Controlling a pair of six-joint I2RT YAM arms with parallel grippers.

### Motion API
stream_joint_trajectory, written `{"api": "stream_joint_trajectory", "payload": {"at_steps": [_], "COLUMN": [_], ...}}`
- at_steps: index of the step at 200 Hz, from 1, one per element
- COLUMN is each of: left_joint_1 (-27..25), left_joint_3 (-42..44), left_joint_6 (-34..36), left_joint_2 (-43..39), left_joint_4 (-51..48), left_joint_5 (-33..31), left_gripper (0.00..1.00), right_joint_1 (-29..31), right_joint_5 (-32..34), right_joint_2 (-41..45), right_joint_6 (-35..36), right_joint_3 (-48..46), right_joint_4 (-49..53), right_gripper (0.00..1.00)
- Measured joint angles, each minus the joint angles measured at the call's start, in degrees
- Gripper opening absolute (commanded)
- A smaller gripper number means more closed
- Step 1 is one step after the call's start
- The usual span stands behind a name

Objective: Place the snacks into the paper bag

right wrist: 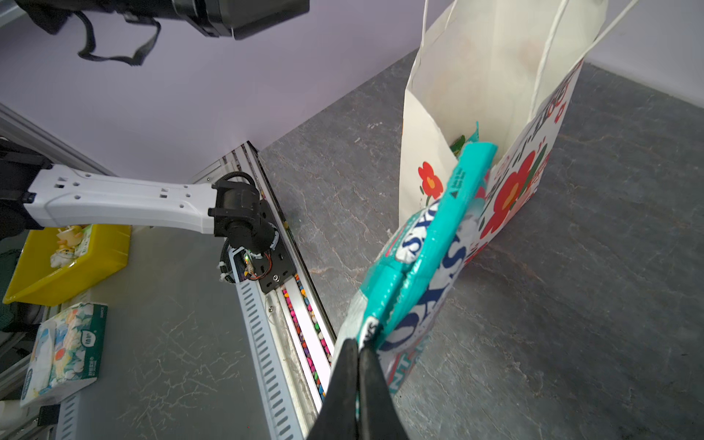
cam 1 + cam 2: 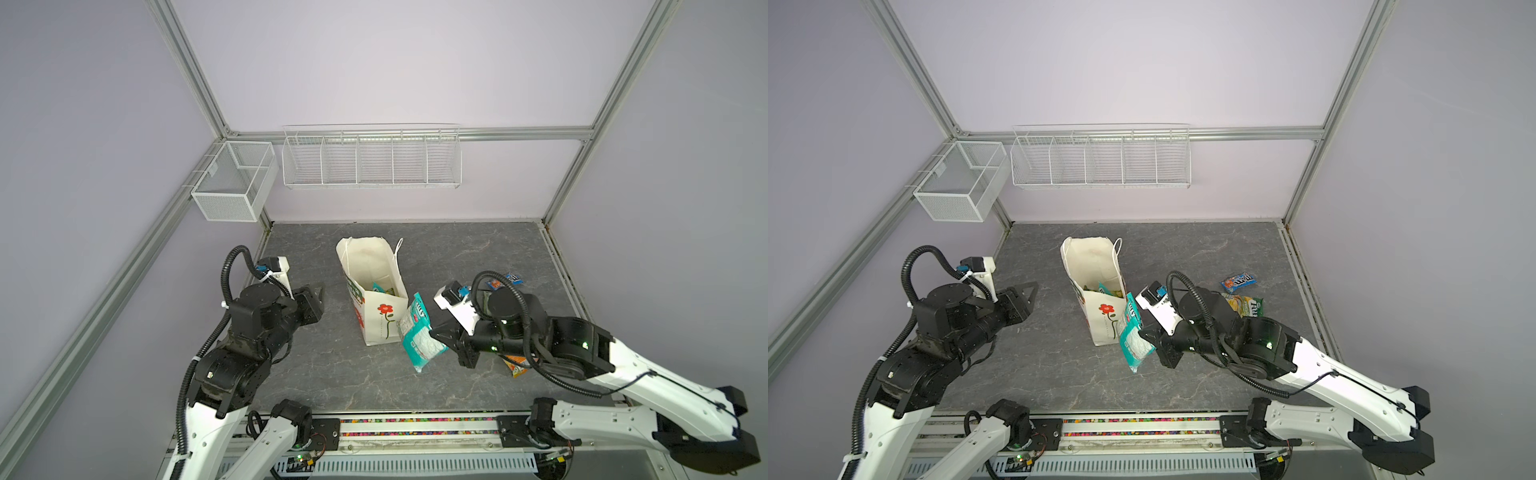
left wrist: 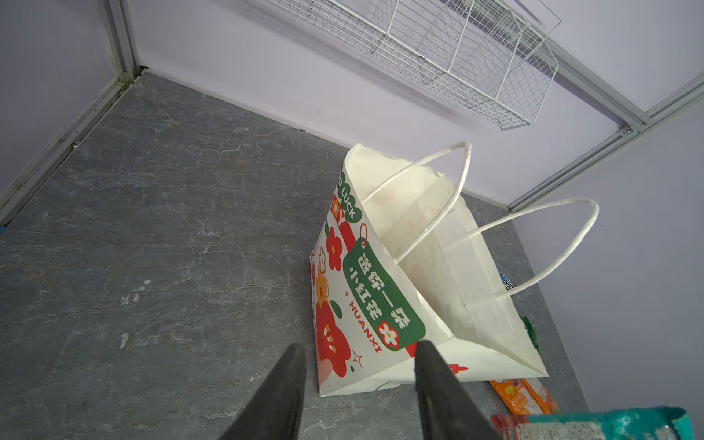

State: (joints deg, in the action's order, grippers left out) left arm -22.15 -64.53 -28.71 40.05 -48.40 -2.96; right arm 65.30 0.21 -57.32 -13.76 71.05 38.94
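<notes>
Along the near edge, at 6 o'clock, runs the rail (image 2: 415, 428) that carries both arms. By how things lie, the job looks roughly half done. At least two packets (image 2: 382, 289) sit inside the paper bag (image 2: 374, 328), which stands upright near the middle of the table (image 2: 332, 374), and four are outside it.

At the bag's 9 o'clock, the left gripper (image 2: 318, 293) hangs with its fingers about half spread, gripping and touching nothing. At the bag's 4 o'clock the teal packet (image 2: 417, 332) is lifted, its top end against the rim corner but not yet in. The right gripper (image 1: 358, 343) has its fingers pinched tight on that packet's right side edge.

Further right, the blue M&M's packet (image 2: 1237, 281) lies at 3 o'clock, with the green-yellow packet (image 2: 1246, 305) just nearer. The orange packet (image 2: 517, 365) lies at 4 o'clock, partly under the arm.
</notes>
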Motion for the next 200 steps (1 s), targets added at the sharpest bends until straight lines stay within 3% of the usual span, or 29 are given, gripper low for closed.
{"api": "stream_joint_trajectory", "payload": {"at_steps": [200], "left_joint_1": [0.02], "left_joint_3": [3.50], "left_joint_6": [1.38], "left_joint_2": [-6.19], "left_joint_4": [0.04], "left_joint_5": [0.44], "left_gripper": [0.45], "right_joint_1": [-0.02], "right_joint_5": [5.03], "right_joint_2": [-11.39], "right_joint_6": [8.24], "right_joint_3": [22.84], "right_joint_4": [3.87], "right_gripper": [0.07]}}
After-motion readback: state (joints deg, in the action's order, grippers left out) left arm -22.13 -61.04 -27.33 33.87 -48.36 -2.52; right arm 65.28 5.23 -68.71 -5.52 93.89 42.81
